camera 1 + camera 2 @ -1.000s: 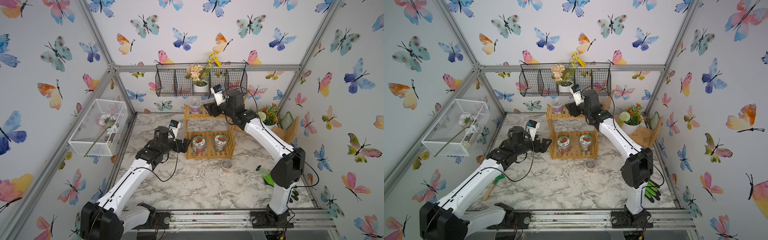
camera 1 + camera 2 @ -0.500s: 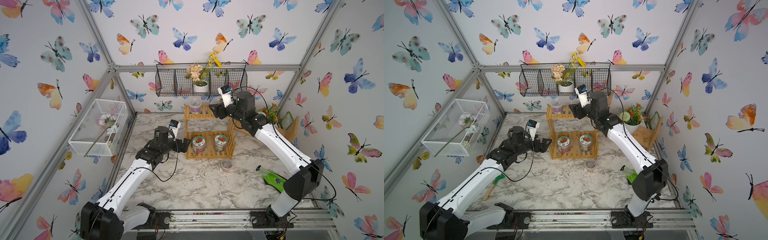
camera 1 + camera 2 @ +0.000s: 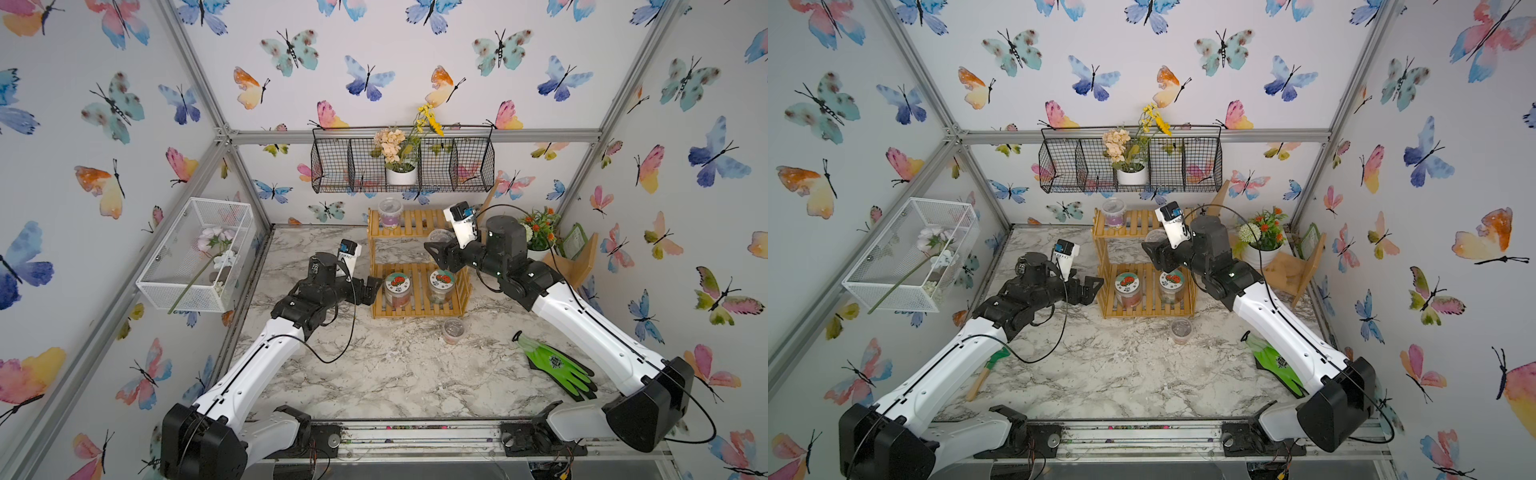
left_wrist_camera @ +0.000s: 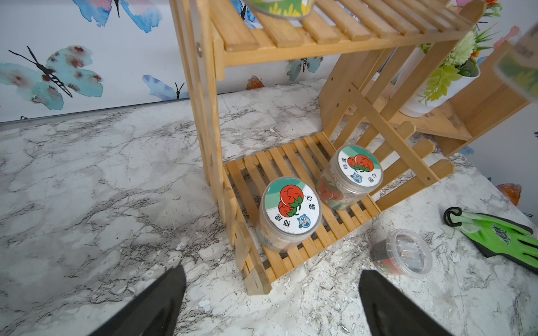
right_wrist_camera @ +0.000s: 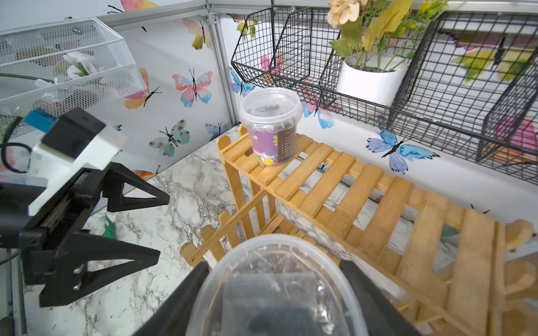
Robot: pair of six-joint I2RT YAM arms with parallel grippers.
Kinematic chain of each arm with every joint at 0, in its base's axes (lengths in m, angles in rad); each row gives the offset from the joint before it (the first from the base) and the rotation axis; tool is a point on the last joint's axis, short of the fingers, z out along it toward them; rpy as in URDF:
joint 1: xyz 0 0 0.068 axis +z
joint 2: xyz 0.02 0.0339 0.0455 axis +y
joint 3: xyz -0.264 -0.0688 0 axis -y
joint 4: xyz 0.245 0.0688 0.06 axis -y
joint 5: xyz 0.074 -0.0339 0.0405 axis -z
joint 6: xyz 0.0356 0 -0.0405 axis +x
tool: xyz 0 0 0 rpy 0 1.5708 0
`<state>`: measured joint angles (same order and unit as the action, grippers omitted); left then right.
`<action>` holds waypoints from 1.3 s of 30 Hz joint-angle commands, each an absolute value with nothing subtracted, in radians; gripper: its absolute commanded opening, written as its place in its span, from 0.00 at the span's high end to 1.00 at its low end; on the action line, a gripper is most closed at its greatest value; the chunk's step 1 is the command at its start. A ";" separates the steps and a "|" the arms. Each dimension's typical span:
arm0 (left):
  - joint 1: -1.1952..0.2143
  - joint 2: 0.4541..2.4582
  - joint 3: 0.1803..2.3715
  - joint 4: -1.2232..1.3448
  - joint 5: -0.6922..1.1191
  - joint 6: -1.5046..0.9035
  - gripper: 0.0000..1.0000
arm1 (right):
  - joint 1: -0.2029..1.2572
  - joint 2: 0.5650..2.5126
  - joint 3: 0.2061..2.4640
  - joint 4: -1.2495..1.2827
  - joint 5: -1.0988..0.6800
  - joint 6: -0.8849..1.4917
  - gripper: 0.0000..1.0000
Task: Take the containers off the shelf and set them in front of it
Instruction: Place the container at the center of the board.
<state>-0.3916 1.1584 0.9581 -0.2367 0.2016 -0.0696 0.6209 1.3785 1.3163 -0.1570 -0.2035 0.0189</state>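
The right gripper (image 5: 273,269) clamps 1 clear cup (image 5: 279,293) near the shelf (image 5: 343,186); the left gripper (image 4: 272,275) gapes beside it.

We see a robot test cell dressed as a gardening corner: an aluminium frame (image 3: 540,135), butterfly-papered walls (image 3: 374,45), a marble-look tabletop (image 3: 395,374), a left arm (image 3: 257,361) and right arm (image 3: 590,328) on a rail (image 3: 415,434) at its front. A basket (image 3: 332,166) with a flowerpot (image 3: 401,176), a glove (image 3: 557,365) and a shelf (image 3: 415,216) furnish it.

Upper-tier cup (image 5: 270,125); gripped cup (image 5: 276,279); tabletop cup (image 4: 404,251); jars (image 4: 289,209) lower tier.
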 commanded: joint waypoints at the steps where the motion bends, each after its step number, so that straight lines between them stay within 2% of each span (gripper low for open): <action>1: -0.385 1.130 0.946 -0.229 0.199 -0.063 0.01 | 0.653 1.318 1.235 -0.100 -0.221 0.045 0.42; 10: -0.386 1.106 0.923 -0.235 0.175 -0.061 0.01 | 0.774 1.227 1.004 0.007 -0.145 0.074 0.43; 21: -0.385 1.075 0.892 -0.245 0.166 -0.065 0.01 | 0.950 1.243 0.793 0.187 0.006 0.137 0.44; 39: -0.385 1.004 0.833 -0.276 0.198 -0.101 0.01 | 0.983 1.392 0.580 0.507 0.118 0.207 0.44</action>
